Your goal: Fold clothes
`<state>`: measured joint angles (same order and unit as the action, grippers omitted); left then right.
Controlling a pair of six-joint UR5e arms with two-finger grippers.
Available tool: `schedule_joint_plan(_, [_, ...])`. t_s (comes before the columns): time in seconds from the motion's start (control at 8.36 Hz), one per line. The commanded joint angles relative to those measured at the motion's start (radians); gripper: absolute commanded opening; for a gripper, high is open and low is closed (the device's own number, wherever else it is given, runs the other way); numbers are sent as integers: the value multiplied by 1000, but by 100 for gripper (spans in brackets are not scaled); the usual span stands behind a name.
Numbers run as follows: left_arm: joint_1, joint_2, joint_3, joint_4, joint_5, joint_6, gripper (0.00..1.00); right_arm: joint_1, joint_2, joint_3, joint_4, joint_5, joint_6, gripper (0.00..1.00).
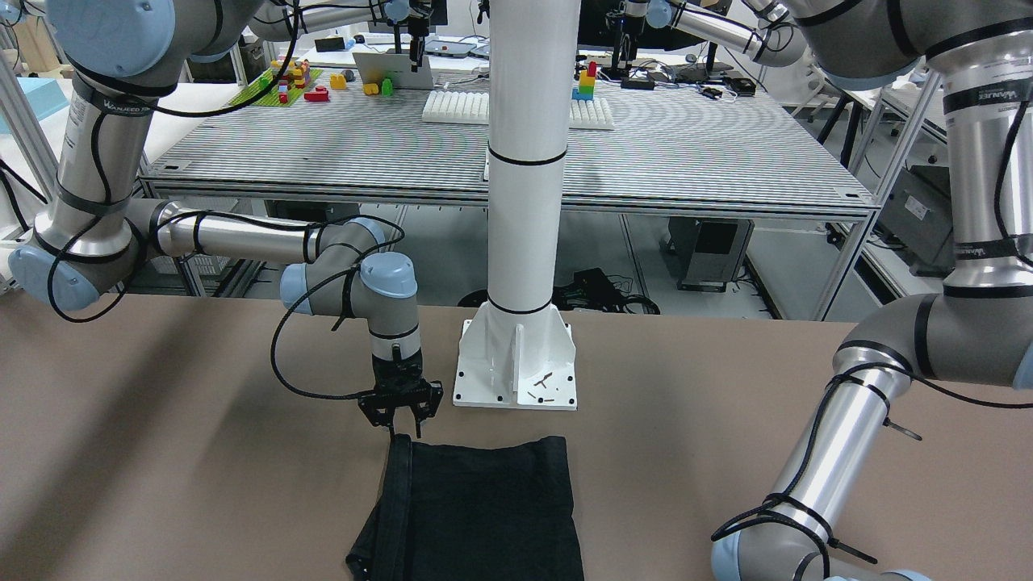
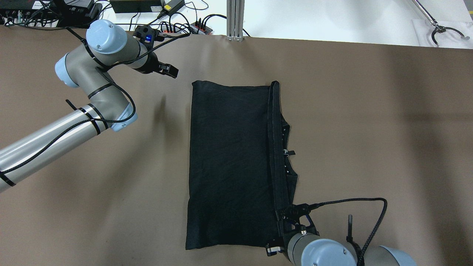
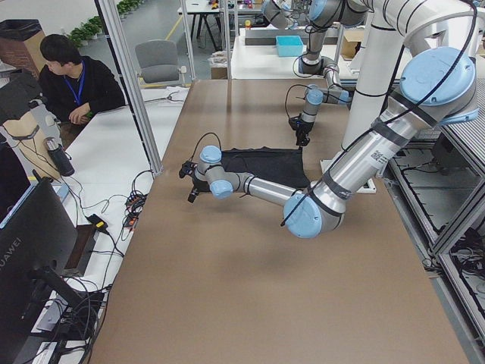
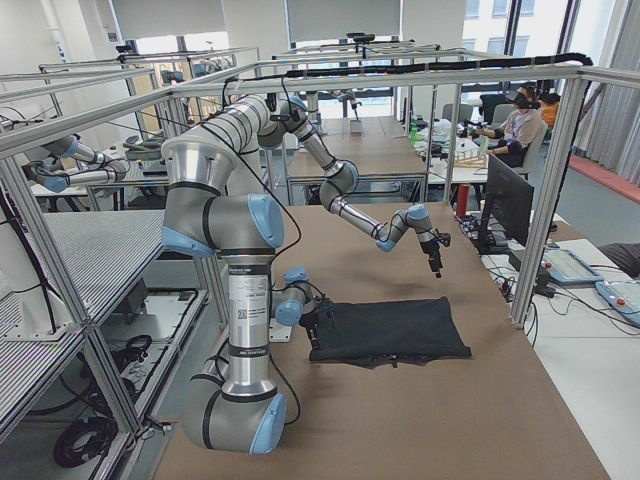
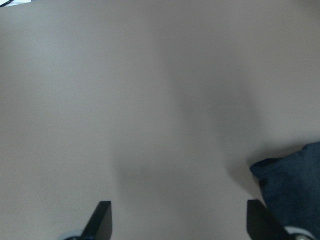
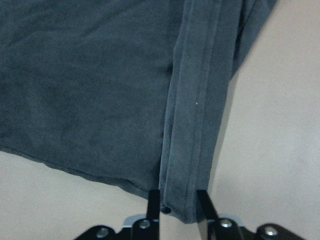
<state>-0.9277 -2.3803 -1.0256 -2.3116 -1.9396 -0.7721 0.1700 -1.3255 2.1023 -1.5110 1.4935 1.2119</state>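
- One black cloth (image 2: 229, 162) lies flat on the brown table (image 2: 369, 129) in front of the white post (image 1: 524, 161). One long edge is doubled over into a hem (image 6: 192, 125).
- My right gripper (image 6: 177, 205) is opening over the near end of that hem. The left gripper (image 5: 177, 227) hangs spread wide over bare table, just off the cloth's far corner on the opposite long edge.
- I judge a clean fold needs the left to pinch the hem's far end, then both ends to lift level and cross together.
- Count: one cloth, two grippers, one post.
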Motion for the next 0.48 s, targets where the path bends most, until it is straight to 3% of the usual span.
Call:
schedule_joint_plan(0.0, [3, 1, -2, 1, -1, 0, 95, 121, 89, -27, -6, 16, -79, 91])
schedule_joint_plan(0.36, [6, -2, -4, 1, -1, 0, 95, 235, 193, -169, -8, 17, -100, 93])
